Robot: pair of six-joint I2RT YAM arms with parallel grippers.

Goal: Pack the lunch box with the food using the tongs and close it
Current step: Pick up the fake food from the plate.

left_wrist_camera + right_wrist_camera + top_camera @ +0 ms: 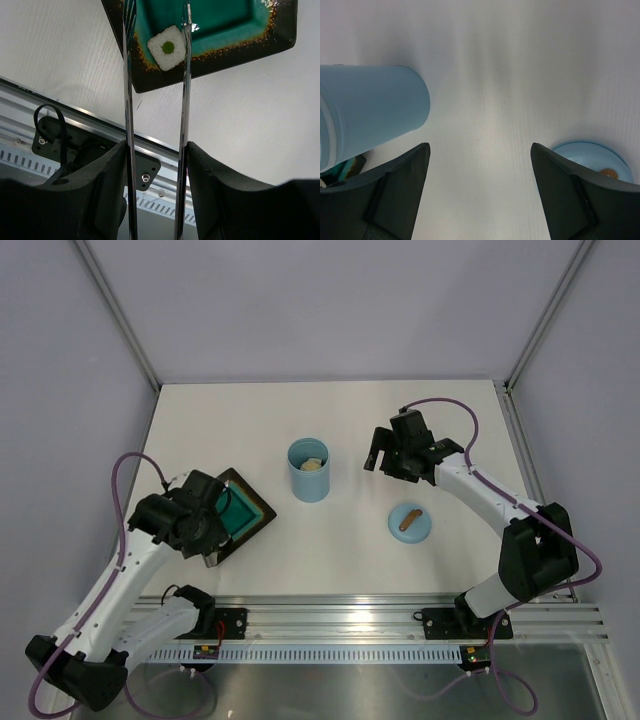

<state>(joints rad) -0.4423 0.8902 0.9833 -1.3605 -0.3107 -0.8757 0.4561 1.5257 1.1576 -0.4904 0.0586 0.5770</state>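
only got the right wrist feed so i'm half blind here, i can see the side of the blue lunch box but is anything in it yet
observer: yes, the top view shows a beige piece inside the open lunch box.
operator: where are the tongs
observer: the left gripper grips the tongs, their tips straddling a white square piece.
operator: is that piece on the tray
observer: yes, it lies in the tray, against the dark rim, green centre up.

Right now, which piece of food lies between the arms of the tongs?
The white square with a green centre, between the tongs on the dark tray. Another visible piece, beige, sits inside the blue lunch box.
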